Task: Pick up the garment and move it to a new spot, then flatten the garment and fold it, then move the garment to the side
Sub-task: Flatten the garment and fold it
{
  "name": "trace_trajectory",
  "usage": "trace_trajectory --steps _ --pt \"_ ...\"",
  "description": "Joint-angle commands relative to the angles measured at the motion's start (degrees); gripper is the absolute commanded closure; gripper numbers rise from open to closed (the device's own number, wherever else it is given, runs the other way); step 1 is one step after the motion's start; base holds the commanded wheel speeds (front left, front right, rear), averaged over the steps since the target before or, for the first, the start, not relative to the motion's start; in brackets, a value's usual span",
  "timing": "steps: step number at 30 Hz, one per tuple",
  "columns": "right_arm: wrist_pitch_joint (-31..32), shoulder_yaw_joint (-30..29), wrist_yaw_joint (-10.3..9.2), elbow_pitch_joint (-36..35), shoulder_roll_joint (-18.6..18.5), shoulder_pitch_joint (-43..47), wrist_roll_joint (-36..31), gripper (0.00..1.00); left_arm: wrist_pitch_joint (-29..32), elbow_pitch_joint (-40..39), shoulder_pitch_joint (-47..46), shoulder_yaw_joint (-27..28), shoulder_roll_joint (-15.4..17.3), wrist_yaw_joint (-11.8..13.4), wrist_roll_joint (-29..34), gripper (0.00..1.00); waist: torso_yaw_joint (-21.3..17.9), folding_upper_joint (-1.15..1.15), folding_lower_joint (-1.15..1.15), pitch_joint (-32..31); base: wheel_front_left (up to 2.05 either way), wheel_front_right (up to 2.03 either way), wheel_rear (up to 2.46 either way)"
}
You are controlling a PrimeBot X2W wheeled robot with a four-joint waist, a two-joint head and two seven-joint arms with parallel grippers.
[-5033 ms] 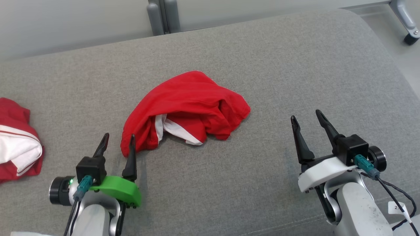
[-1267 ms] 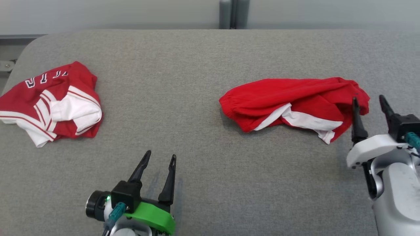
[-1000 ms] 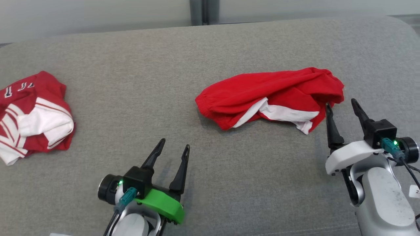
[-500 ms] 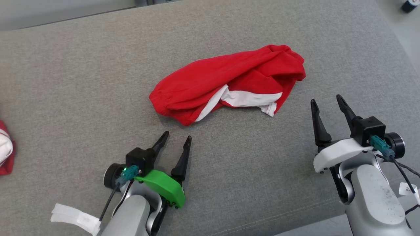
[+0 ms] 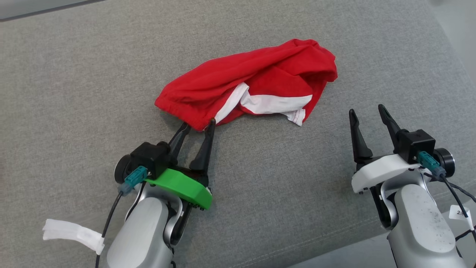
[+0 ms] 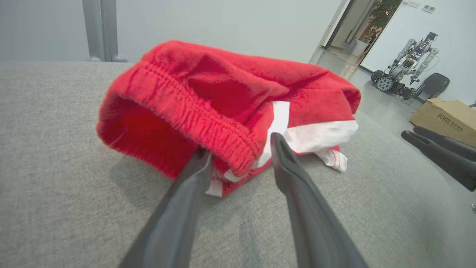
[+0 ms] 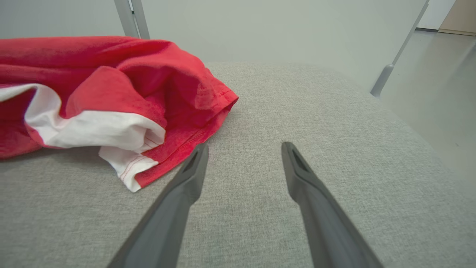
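In the head view, a crumpled red garment (image 5: 245, 85) with white panels is seen lying on the grey fabric-covered counter (image 5: 74, 93). The left pincer (image 5: 199, 124) is held open at the garment's near left end, and the right pincer (image 5: 366, 109) is held open and empty, apart from the cloth. In the left wrist view, the elastic waistband is framed between the spread fingers (image 6: 186, 193), with nothing clamped. In the right wrist view, the hem is found just left of the parted fingers (image 7: 174, 201), untouched.
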Motion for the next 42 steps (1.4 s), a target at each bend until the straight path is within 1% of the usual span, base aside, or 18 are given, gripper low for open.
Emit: trace_trajectory --steps 1,7,9,15,19,22,24,28,29,30,31,34,37,40,42 --pt "-0.2 0.0 -0.08 0.2 0.2 0.2 0.2 0.0 0.0 -1.3 0.5 0.5 0.4 -0.1 0.2 1.0 0.5 0.0 0.0 -0.4 0.0 0.0 0.0" --pt "-0.2 -1.1 -0.08 0.9 0.3 1.2 0.4 0.0 0.0 -5.8 2.4 1.9 1.2 -0.1 0.5 1.0 3.2 0.0 0.0 -2.1 0.0 0.0 0.0" --pt "-0.2 -1.2 -0.08 1.1 0.3 1.5 0.6 0.0 0.0 -7.3 2.9 3.5 1.2 -0.1 0.4 1.0 4.6 0.0 0.0 -3.1 0.0 0.0 0.0" --pt "-0.2 -1.6 -0.08 1.2 -0.1 3.3 0.8 0.0 0.0 -11.6 5.0 7.9 1.4 -0.1 0.8 1.0 10.3 0.0 0.0 -6.6 0.0 0.0 0.0" --pt "-0.2 -1.6 -0.08 1.6 0.1 4.8 1.0 0.0 0.0 -11.4 7.0 9.6 2.1 0.0 0.7 1.0 14.5 0.0 0.0 -9.2 0.0 0.0 0.0" --pt "-0.2 -1.2 -0.08 2.0 0.3 5.1 1.4 0.0 0.0 -10.3 8.9 11.0 2.8 -0.1 0.9 1.0 17.0 0.0 0.0 -10.3 0.0 0.0 0.0" --pt "-0.2 -1.1 -0.08 2.0 0.3 5.3 1.4 0.0 0.0 -9.7 9.5 11.1 3.0 -0.1 1.1 1.0 17.7 0.0 0.0 -10.7 0.0 0.0 0.0" --pt "-0.2 0.2 -0.08 2.6 0.5 6.2 1.9 0.0 0.0 -5.1 12.1 12.3 3.5 -0.1 0.5 1.0 19.3 0.0 0.0 -11.4 0.0 0.0 0.0" --pt "-0.2 0.4 -0.08 2.7 0.5 6.2 2.0 0.0 0.0 -3.9 12.5 12.4 3.6 -0.1 0.4 0.94 19.5 0.0 0.0 -11.4 0.0 0.0 0.0" --pt "-0.2 0.8 -0.08 2.7 0.5 6.0 2.1 0.0 0.0 -2.8 12.6 13.0 3.7 -0.1 0.7 0.59 19.5 0.0 0.0 -11.4 0.0 0.0 0.0" --pt "-0.2 1.2 -0.08 2.7 0.5 6.0 2.1 0.0 0.0 -1.1 13.1 13.6 3.6 -0.1 0.8 0.0 19.5 0.0 0.0 -11.4 0.0 0.0 0.0" --pt "-0.2 2.6 -0.08 2.5 0.3 5.7 2.5 0.0 0.0 1.9 14.0 14.5 2.6 0.0 2.0 0.0 19.4 0.0 0.0 -11.2 0.0 0.0 0.0" --pt "-0.2 5.7 -0.08 1.2 -0.3 4.3 3.6 0.0 0.0 4.9 14.5 15.4 1.7 0.0 3.2 0.0 19.5 0.0 0.0 -10.7 0.0 0.0 0.0" --pt "-0.2 9.0 -0.08 0.2 -1.1 3.6 5.1 0.0 0.0 5.4 14.8 15.3 0.8 0.0 4.0 0.0 20.1 0.0 0.0 -10.4 0.0 0.0 0.0" --pt "-0.2 12.4 -0.08 -0.1 -2.3 2.9 6.5 0.0 0.0 4.7 15.2 15.5 0.4 0.0 4.6 0.0 21.2 0.0 0.0 -10.1 0.0 0.0 0.0"
